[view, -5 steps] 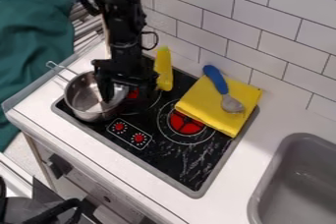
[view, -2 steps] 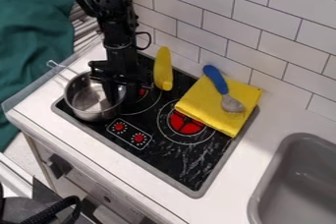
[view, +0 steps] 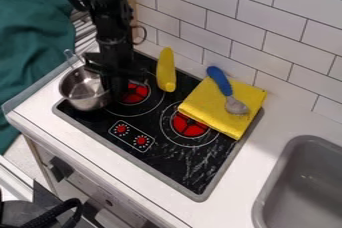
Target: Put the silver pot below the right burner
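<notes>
Silver pot (view: 79, 89) shifts toward the view's upper left since the earlier frames; its handle swings nearer upright in view. Arm also displaced leftward. Pot location: over the stove's (view: 170, 159) left corner, beside the left burner (view: 135, 93). Gripper (view: 115, 89) at pot's right rim; grasp or release: cannot tell. Yellow cloth (view: 204, 107) lies under the blue-handled spoon (view: 222, 82).

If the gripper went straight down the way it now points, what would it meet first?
Most likely the silver pot, at its side nearest the burners, since the gripper hangs right at that edge. Depth is unclear, though, so it might pass beside the pot and meet the black stovetop.
</notes>
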You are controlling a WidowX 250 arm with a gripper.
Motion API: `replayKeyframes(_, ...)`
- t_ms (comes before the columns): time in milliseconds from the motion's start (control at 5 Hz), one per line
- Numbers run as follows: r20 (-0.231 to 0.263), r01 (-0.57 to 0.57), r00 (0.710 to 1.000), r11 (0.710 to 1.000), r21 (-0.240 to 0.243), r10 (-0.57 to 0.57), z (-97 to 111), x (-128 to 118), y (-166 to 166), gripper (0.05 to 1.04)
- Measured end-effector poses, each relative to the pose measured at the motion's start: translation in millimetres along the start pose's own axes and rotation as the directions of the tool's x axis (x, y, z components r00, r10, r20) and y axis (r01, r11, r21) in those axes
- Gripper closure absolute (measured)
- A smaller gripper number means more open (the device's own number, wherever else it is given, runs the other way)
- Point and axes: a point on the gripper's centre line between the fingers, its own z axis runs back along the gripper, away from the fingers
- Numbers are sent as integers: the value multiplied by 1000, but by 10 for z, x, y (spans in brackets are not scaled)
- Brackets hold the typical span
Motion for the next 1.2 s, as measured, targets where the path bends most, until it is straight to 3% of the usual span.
replayKeyframes(400,123,40,991,999,28,-43,446,-95,-251,1025)
replayKeyframes(800,80,191,979,981,-37,-188,531,-326,-949,1025)
replayKeyframes(1000,88,237,969,969,-76,-230,616,-470,-1392,1025)
replayKeyframes(1200,52,246,969,965,-92,-242,631,-659,-1729,1025)
